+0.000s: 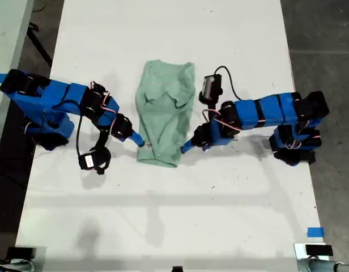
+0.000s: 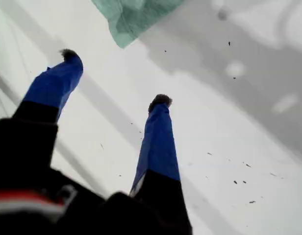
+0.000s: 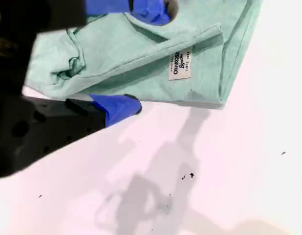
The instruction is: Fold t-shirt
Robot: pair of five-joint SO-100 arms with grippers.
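Overhead, the t-shirt (image 1: 165,112) lies folded narrow mid-table (image 1: 163,215), grey floor (image 1: 322,34) beyond. Next fold needs its hem lifted, I judge. Then my first gripper (image 2: 114,78): spread, empty, near a shirt corner. Lastly my second gripper (image 3: 141,56) straddles the shirt's edge, not yet pinched.

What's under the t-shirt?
Only the white table shows around the t-shirt; what lies beneath is covered. My second end effector straddles its labelled edge.
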